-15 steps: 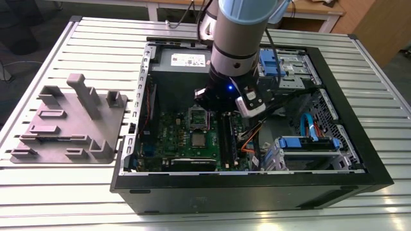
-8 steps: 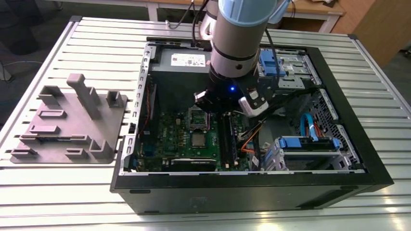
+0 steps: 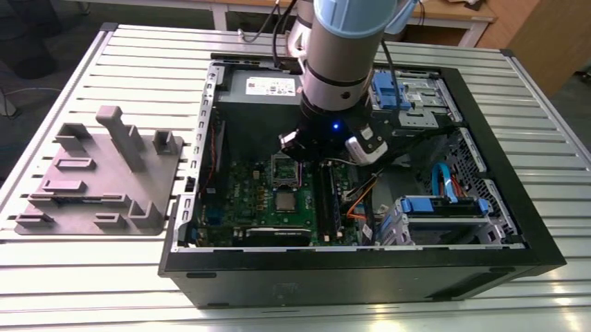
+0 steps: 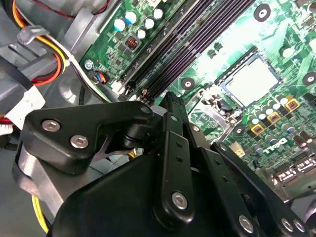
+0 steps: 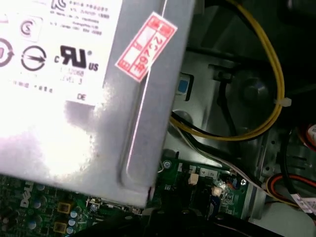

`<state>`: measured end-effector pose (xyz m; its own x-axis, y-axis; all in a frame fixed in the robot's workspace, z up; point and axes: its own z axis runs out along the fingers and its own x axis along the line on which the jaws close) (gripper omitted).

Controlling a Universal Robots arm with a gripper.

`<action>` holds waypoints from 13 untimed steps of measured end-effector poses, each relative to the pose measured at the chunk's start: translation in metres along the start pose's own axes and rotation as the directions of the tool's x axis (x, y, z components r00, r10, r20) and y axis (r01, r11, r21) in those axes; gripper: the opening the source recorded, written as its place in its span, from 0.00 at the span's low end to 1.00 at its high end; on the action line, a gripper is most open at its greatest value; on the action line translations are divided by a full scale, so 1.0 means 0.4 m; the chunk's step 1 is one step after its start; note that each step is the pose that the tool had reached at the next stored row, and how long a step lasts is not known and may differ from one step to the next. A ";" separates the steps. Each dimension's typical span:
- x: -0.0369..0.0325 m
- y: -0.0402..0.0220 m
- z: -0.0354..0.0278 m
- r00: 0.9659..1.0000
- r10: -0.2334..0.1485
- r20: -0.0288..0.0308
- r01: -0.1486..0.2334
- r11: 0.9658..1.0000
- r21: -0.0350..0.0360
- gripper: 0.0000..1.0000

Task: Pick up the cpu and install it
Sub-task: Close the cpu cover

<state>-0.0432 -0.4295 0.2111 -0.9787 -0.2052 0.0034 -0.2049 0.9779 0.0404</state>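
White label (image 5: 59, 49) on the grey power supply box (image 5: 148, 128): black print and round certification marks, clear in my first wrist view. In the exterior view its print is too small to read. Red-and-white sticker (image 5: 146, 47) with red characters sits on the box edge. White maker's lettering (image 4: 274, 145) is printed on the green motherboard (image 4: 291, 34) in my second wrist view.
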 end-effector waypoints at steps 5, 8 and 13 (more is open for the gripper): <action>-0.004 0.012 0.003 1.000 -0.012 0.000 0.012 1.000 -0.001 0.11; -0.008 0.018 0.005 1.000 -0.018 0.000 0.018 1.000 -0.001 0.11; -0.011 0.027 0.010 0.999 -0.036 -0.001 0.036 0.999 -0.001 0.11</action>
<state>-0.0413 -0.4178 0.2076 -0.9707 -0.2403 0.0031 -0.2400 0.9699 0.0414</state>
